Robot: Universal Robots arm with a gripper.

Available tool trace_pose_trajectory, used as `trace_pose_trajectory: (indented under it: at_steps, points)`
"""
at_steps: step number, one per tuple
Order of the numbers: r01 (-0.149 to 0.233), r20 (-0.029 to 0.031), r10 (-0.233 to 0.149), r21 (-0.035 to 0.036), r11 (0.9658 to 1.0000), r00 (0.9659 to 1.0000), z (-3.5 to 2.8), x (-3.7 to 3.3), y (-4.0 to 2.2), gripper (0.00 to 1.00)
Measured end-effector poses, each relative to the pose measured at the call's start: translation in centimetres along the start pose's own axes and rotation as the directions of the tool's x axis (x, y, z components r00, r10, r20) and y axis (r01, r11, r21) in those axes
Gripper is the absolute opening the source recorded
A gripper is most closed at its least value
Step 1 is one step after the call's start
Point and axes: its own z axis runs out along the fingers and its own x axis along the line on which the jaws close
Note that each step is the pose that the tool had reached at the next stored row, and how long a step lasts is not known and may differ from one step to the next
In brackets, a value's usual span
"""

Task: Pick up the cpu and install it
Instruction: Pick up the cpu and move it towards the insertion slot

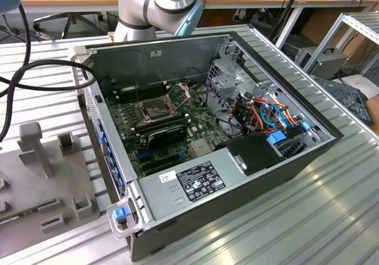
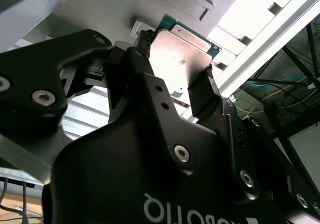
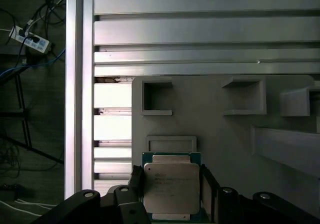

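CPU (image 3: pixel 171 189) is clamped in your gripper (image 2: pixel 175 63): in both wrist views its two black fingers (image 3: pixel 208 186) press on opposite edges of the silver-faced chip, closed only to the chip's width. It sits over the grey fixture plate (image 3: pixel 225 134); you cannot tell whether they touch. In the exterior view, the motherboard socket (image 1: pixel 155 107) stands with its frame raised inside the open computer case (image 1: pixel 284 176).

The arm (image 1: pixel 155 4) was a silver-grey tube with rounded grey joints and a pale blue cap. The gripper (image 2: pixel 172 66) was matt black, its angular links pinned behind the black fingers (image 2: pixel 131 78) with silver hex-socket screws (image 2: pixel 181 154); white lettering (image 2: pixel 170 210) marked its body.
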Motion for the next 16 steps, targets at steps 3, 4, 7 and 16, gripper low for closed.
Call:
trace_pose_trajectory:
  at_steps: [3,4,7,16]
  points:
    - [0.0,-0.0001,0.0,-0.0008,1.0,1.0,-0.09,0.0,0.01,0.55]
    - [0.0,-0.0001,0.0,-0.0012,1.0,1.0,-0.12,0.01,0.01,0.55]
    - [0.0,0.0,0.0,-0.0021,1.0,1.0,-0.19,0.01,0.01,0.55]
    - [0.0,-0.0001,0.0,-0.0059,1.0,1.0,-0.47,0.02,0.03,0.55]
